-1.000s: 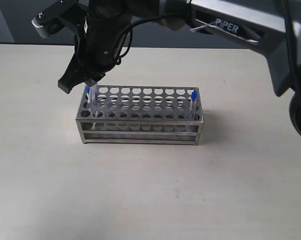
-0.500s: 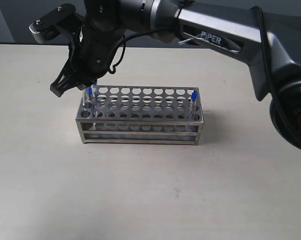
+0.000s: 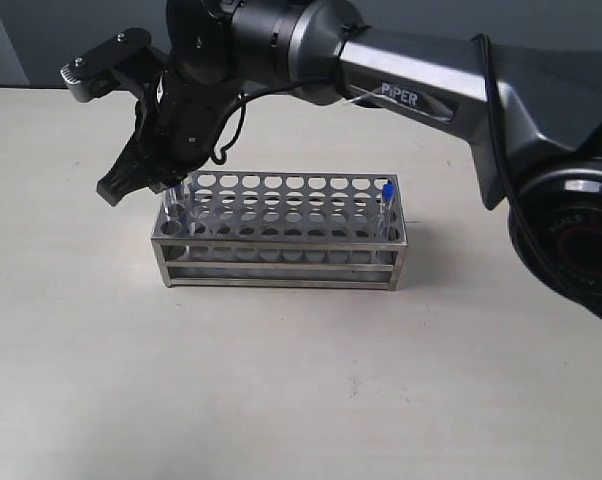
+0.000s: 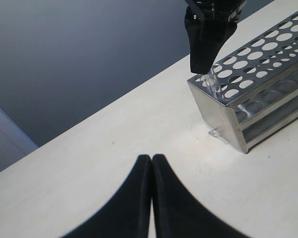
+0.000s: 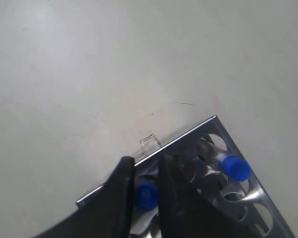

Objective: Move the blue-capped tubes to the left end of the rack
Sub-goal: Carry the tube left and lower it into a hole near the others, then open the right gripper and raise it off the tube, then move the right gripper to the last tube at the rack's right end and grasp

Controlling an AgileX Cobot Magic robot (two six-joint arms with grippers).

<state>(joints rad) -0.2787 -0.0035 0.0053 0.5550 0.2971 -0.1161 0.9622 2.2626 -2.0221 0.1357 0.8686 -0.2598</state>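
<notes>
blue-capped tubes point(image 5: 235, 167), two left end, one right point(image 3: 387, 190), one rack point(image 3: 281, 242)

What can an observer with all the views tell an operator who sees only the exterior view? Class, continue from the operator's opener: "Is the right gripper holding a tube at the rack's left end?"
Observer: It looks so. The right wrist view shows the right gripper with a blue-capped tube between its fingers, in the rack's end row.
Operator: Any other tube nearby?
Observer: Yes, a second tube, also blue-capped, stands in a hole close by.
Operator: Where is the left gripper?
Observer: The left gripper is shut, with nothing in it, over the table off the rack's end.
</notes>
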